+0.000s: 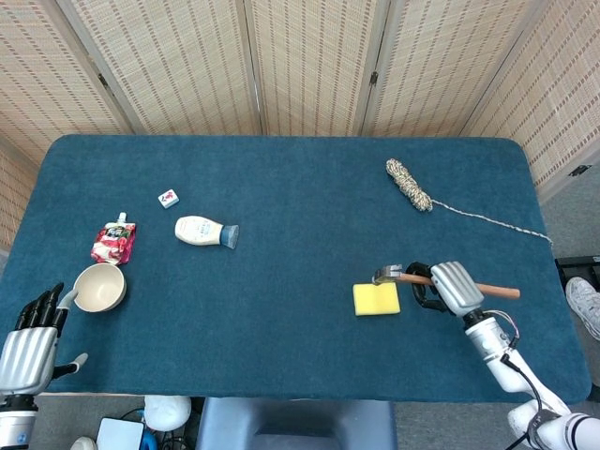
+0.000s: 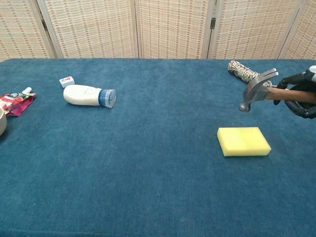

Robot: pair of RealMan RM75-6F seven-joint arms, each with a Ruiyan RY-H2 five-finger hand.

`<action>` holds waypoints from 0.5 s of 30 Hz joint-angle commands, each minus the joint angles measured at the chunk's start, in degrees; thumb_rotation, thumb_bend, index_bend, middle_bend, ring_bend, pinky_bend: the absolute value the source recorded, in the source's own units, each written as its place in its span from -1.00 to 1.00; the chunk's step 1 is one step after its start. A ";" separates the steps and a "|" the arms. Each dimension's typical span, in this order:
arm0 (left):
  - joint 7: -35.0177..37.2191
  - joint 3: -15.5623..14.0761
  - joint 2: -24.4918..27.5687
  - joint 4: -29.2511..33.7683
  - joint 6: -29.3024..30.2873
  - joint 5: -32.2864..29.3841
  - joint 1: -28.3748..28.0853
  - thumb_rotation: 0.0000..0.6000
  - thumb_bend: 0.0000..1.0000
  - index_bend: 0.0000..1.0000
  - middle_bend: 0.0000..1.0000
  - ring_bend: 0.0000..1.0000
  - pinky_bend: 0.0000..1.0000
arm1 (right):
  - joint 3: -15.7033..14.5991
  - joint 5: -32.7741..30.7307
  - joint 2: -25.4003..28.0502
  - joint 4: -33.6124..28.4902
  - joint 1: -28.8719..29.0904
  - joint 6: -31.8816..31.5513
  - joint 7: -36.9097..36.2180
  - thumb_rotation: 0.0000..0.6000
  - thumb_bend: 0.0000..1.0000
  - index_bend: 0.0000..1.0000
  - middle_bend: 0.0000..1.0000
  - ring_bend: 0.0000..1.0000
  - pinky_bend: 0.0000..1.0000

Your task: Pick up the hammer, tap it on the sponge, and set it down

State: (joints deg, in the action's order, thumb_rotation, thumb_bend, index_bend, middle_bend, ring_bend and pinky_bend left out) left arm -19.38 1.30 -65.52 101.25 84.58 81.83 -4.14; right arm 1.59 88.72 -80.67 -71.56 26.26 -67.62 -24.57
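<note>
My right hand [image 1: 448, 287] [image 2: 299, 95] grips the wooden handle of the hammer [image 1: 412, 277] [image 2: 257, 89], which hangs level in the air. Its steel head hovers well above the yellow sponge [image 1: 376, 299] [image 2: 243, 141], clear of it. The sponge lies flat on the blue table, just left of the hand. My left hand [image 1: 34, 337] hovers over the table's near left corner, fingers spread and holding nothing; the chest view does not show it.
A white bottle [image 1: 205, 231] lies on its side at mid left, with a small tile [image 1: 168, 198] behind it. A red pouch [image 1: 113, 242] and a cream bowl [image 1: 99, 287] sit near the left edge. A coiled rope [image 1: 409, 184] lies at the back right.
</note>
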 commanded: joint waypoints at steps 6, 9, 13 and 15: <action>-0.01 -0.12 -0.09 -0.29 -0.46 -0.27 -0.08 1.00 -0.70 -0.83 -1.00 -1.00 -0.73 | -2.73 0.48 -3.42 4.51 0.45 4.76 2.95 1.00 0.73 0.83 0.64 0.65 0.68; 0.05 -0.17 0.02 -0.33 -0.57 -0.40 -0.05 1.00 -0.70 -0.83 -1.00 -1.00 -0.73 | -3.24 0.19 -4.00 5.59 0.70 6.38 3.90 1.00 0.73 0.84 0.64 0.65 0.68; 0.24 -0.21 0.09 -0.32 -0.46 -0.22 -0.01 1.00 -0.70 -0.83 -1.00 -1.00 -0.73 | -1.59 -0.06 -3.79 5.05 0.30 3.50 1.32 1.00 0.72 0.84 0.64 0.65 0.68; 0.28 -0.13 0.15 -0.28 -0.33 -0.18 0.00 1.00 -0.70 -0.83 -1.00 -1.00 -0.73 | -0.53 -0.28 -3.27 4.58 0.16 1.92 -0.27 1.00 0.72 0.83 0.64 0.65 0.68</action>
State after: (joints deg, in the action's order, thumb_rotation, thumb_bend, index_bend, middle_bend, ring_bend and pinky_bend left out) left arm -19.10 1.17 -65.37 100.97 84.26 81.65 -4.14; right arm -0.15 88.72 -84.36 -66.45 26.66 -63.92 -23.09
